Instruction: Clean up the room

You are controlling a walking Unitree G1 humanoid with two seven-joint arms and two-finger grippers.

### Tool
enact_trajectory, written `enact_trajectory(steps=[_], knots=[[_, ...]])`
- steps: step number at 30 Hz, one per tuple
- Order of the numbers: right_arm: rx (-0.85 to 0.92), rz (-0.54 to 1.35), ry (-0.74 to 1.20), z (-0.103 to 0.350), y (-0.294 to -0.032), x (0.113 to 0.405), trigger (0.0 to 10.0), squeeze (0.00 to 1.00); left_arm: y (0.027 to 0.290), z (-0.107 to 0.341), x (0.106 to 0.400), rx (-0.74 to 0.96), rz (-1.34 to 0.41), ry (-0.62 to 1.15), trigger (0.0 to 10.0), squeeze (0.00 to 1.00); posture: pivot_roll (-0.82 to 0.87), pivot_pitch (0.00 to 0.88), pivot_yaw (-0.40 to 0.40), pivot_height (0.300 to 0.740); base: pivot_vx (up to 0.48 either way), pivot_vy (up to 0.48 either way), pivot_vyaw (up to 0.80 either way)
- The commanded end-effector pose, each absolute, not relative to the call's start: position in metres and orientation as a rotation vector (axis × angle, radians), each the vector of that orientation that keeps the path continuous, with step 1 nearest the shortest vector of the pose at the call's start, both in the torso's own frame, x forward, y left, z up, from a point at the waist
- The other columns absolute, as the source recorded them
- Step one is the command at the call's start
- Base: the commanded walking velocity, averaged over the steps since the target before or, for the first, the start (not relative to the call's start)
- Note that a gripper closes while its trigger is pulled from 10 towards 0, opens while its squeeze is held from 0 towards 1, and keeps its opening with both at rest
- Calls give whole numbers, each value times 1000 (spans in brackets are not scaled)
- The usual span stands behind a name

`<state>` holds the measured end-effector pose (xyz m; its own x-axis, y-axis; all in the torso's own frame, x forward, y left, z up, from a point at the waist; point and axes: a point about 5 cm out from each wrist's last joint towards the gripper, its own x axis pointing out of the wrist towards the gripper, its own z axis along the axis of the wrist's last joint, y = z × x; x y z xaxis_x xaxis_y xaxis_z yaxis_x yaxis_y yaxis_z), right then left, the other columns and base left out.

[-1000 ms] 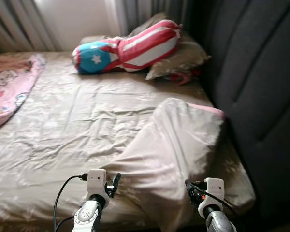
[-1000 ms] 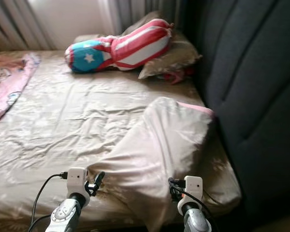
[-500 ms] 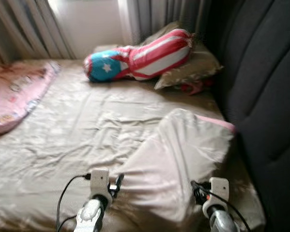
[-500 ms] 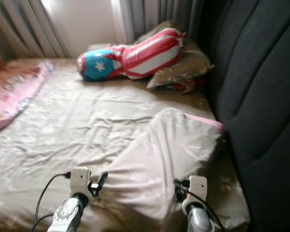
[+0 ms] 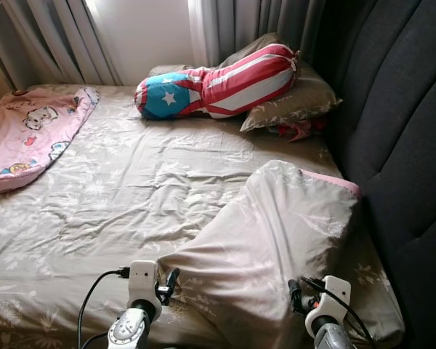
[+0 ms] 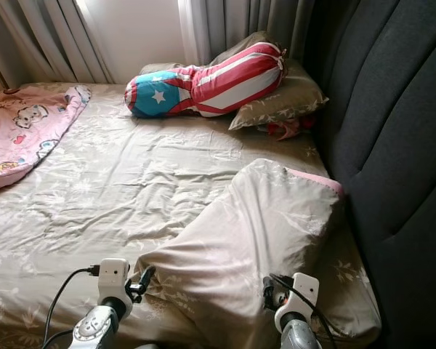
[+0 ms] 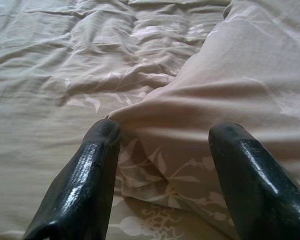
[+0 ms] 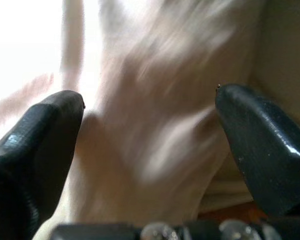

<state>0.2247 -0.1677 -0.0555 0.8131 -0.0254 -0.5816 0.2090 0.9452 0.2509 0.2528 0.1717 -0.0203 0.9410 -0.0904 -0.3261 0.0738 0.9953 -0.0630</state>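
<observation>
A beige pillow [image 5: 276, 240] lies askew on the bed near the dark headboard, a pink edge showing at its far corner. My left gripper [image 7: 162, 145] is open at the pillow's near left corner [image 7: 140, 112], its fingers just short of the fabric. On the pillow's near right side, my right gripper [image 8: 147, 120] stands open with the pale fabric [image 8: 155, 125] close between its fingers. In the eye views both wrists sit low at the bed's front edge, the left gripper [image 5: 168, 282] and the right gripper [image 5: 294, 294] flanking the pillow.
A red, white and blue star cushion [image 5: 218, 80] rests on a second beige pillow [image 5: 294, 102] at the far end. A pink blanket [image 5: 25, 134] lies at the far left. The dark padded headboard [image 5: 400, 131] runs along the right. Grey curtains [image 5: 51, 36] hang behind.
The camera has tilted and shifted, so the whole bed sits lower and more to the right in view. Both grippers hold the same places beside the pillow.
</observation>
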Motion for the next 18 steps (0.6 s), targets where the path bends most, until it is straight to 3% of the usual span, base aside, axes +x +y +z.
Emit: enact_trajectory(steps=[1,2,3,4,5,18], knots=[[341,-97,655,-59,-162,221,10000,1000,174,-22,252,-50,-79,345,10000,0,-60,41,2,663,0,0,0],[378,-79,665,-60,-159,221,10000,1000,174,-21,252,-50,-79,344,10000,0,-60,41,2,663,0,0,0],[396,-49,654,-59,-156,223,10000,275,174,-21,252,-51,-78,342,10000,0,-60,41,2,663,0,0,0],[391,-43,653,-58,-156,223,10000,275,174,-21,252,-51,-78,342,10000,0,-55,45,3,663,0,0,0],[380,-47,661,-59,-156,223,10000,0,173,-21,252,-50,-79,342,10000,0,-55,45,3,663,0,0,0],[292,-141,785,-61,-164,228,10000,0,179,-21,249,-36,-85,336,10000,0,-29,87,18,663,0,0,0]])
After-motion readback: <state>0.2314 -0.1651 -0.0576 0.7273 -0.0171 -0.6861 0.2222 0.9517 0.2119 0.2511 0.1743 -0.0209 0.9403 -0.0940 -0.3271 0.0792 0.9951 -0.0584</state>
